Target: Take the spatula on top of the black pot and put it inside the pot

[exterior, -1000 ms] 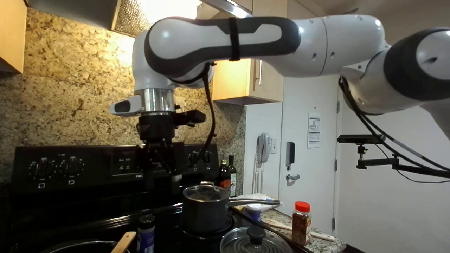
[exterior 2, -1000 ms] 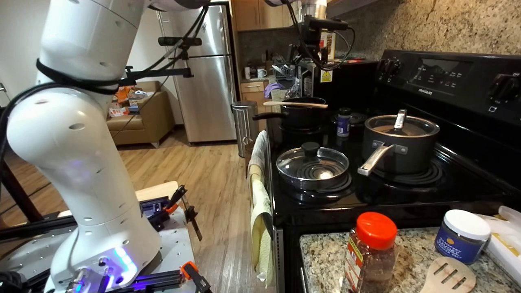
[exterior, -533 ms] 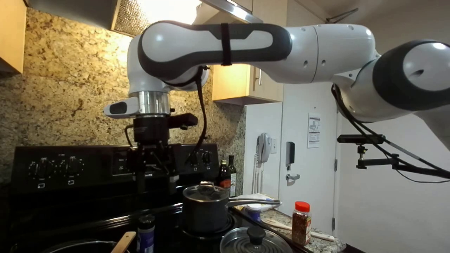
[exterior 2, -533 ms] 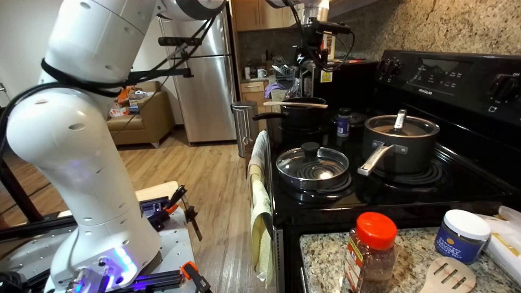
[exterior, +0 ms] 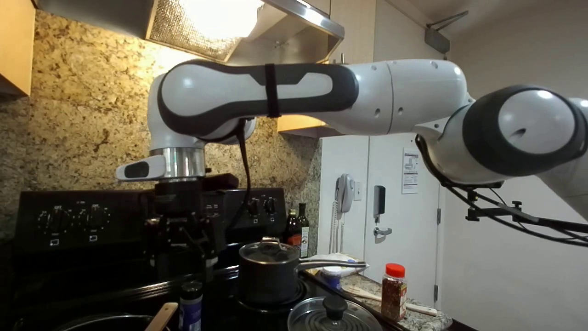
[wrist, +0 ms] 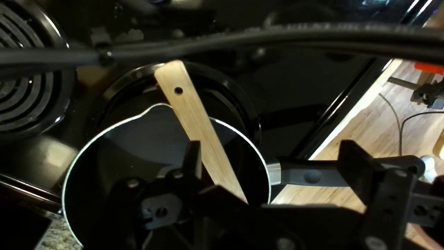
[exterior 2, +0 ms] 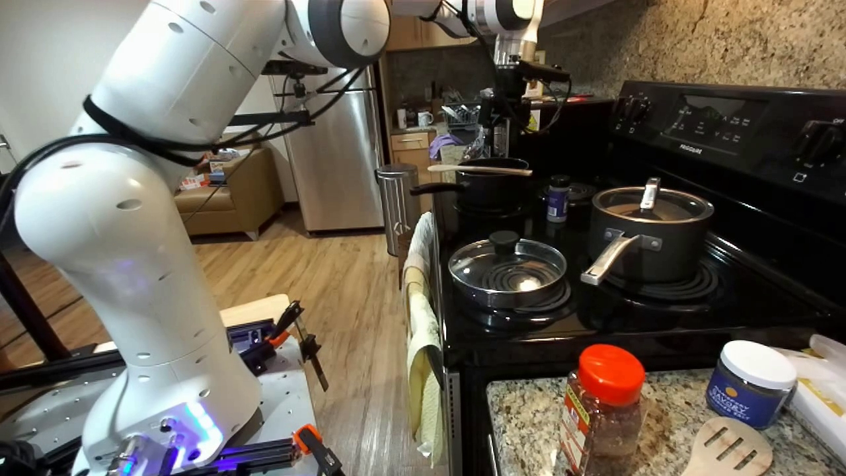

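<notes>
Wooden spatula (wrist: 203, 133) atop pot (exterior 2: 492, 193), "SAVORY" jar (exterior 2: 750, 385)

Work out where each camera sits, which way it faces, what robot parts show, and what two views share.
An exterior view: at the stove end with the spatula, facing the white door; arm and claw show.
An exterior view: behind the red-capped bottle, facing along the stove toward the fridge; base, arm and claw show.
Wrist view: on the arm, facing down at the black pot; the claw and a cable show.
Shared: both exterior views show the glass lid and lidded pot.
</notes>
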You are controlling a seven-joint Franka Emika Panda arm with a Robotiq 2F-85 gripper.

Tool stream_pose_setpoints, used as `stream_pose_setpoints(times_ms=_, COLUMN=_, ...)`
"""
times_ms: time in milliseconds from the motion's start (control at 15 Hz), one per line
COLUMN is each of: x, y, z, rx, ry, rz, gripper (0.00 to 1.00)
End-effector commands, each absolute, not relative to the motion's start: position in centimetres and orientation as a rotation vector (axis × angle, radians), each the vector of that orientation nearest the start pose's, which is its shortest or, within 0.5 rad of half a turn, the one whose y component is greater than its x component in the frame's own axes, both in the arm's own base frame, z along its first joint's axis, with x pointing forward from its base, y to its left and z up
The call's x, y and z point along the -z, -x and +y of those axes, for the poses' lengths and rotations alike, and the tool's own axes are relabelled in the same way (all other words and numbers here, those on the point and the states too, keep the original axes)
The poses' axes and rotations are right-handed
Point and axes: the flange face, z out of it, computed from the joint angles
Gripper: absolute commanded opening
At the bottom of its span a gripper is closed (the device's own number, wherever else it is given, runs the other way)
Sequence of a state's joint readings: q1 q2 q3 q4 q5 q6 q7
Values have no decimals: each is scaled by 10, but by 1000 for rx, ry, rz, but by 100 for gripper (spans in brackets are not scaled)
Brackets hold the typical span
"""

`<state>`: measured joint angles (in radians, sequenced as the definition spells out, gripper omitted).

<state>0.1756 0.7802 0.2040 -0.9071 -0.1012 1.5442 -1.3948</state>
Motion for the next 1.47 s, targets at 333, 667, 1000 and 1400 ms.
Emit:
stream_pose_setpoints(times_ms=333, x=-374, y=-740, z=239, rx=65, ry=-1915, rz=2626, gripper=100)
stream_pose_setpoints(times_ms=667, x=-367, y=-738, z=255, rx=48, ry=-1928, rz=2624, gripper=100)
stream_pose_setpoints(times_ms=1000, x=-364, y=-736, z=263, rx=50, ry=-1927, rz=2627, gripper=53)
stream_pose_setpoints(times_ms=1400, x=-358, y=-735, z=265, rx=69, ry=-1914, rz=2644, gripper=13)
